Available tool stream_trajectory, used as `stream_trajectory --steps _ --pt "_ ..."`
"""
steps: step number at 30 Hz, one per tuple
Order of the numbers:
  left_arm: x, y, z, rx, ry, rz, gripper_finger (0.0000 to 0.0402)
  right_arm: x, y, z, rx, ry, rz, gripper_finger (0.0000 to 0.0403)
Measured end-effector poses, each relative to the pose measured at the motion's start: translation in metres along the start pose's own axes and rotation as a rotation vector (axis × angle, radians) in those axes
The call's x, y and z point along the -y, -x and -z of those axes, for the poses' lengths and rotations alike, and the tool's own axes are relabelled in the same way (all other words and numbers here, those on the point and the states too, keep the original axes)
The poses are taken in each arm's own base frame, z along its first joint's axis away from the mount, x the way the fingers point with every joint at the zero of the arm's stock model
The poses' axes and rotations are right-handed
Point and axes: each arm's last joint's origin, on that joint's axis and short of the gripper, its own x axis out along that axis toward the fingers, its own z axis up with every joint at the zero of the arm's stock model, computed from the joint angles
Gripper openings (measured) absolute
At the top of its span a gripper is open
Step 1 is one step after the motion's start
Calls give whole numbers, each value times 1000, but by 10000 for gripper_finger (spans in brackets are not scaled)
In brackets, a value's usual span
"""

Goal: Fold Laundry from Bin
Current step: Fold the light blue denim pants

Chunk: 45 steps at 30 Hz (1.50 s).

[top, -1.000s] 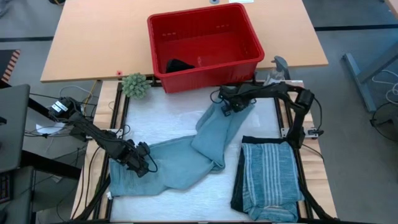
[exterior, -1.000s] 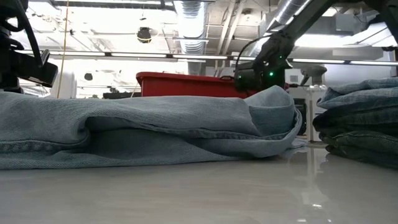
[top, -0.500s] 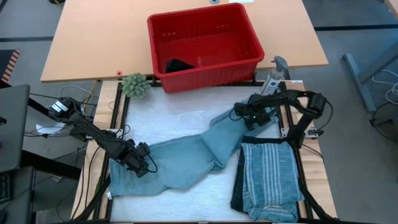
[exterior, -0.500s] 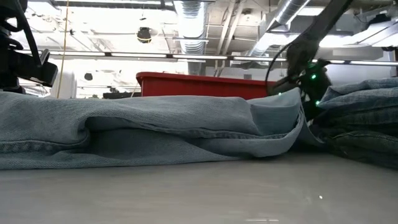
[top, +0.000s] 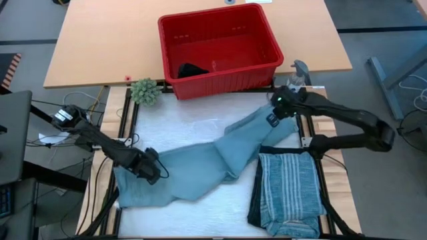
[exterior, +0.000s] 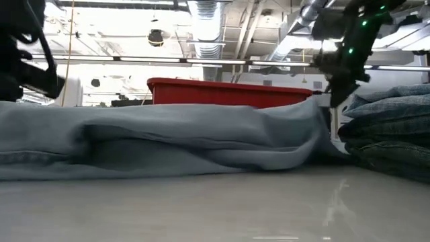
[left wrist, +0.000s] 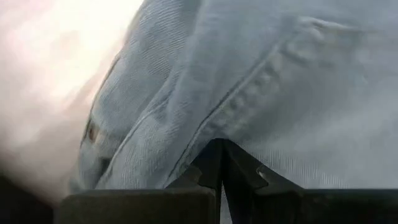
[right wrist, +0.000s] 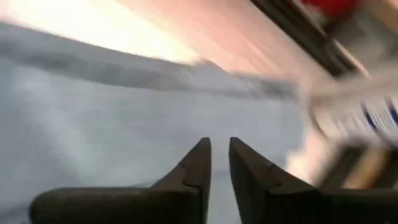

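we see left gripper [top: 148, 167] fingers pressed together, pinching the light blue jeans [top: 200, 167] at their near-left end | right gripper [top: 277, 110] over the jeans' far-right end, fingers [right wrist: 198, 163] slightly parted, nothing between | jeans stretched diagonally across table | red bin [top: 220, 48] beyond, black item [top: 192, 69] inside | striped shirt [top: 288, 190] folded on dark trousers, near right

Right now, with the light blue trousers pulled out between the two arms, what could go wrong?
1. The right gripper is at the leg end near the folded striped stack; dragging the cloth could disturb it.
2. Its fingers stand slightly apart, so the light blue trousers may slip free.
3. The left gripper pinches the waist end; pulling could bunch the middle fold.
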Motion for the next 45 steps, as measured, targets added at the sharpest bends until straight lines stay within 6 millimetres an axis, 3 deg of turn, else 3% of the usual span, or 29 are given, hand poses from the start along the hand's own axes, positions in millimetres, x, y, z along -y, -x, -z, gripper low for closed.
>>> stream_trajectory --steps 5,8,11,15,20,29,35,45 --pt "-10 0 -6 -35 85 -62 2 -5 7 -4 67 281 -231 120" --pt "-11 0 -10 -48 88 -62 2 -12 3 -12 77 437 -247 156" --pt "-12 -1 -12 -65 95 -61 2 -9 -9 -25 42 425 -133 192" --pt "-12 -1 -12 -67 101 -58 2 3 -38 -32 -94 340 -75 217" --pt "-11 -1 -13 -58 91 -54 2 10 -63 -35 -154 523 -135 221" --pt "-9 -1 -14 -41 94 -32 2 7 -70 -43 -52 840 -182 221" --pt "-9 -1 -14 -39 97 -29 2 4 -74 -49 27 904 -225 215" --pt "-8 -1 -14 -39 82 -26 2 -7 -105 -53 -139 932 -323 210"
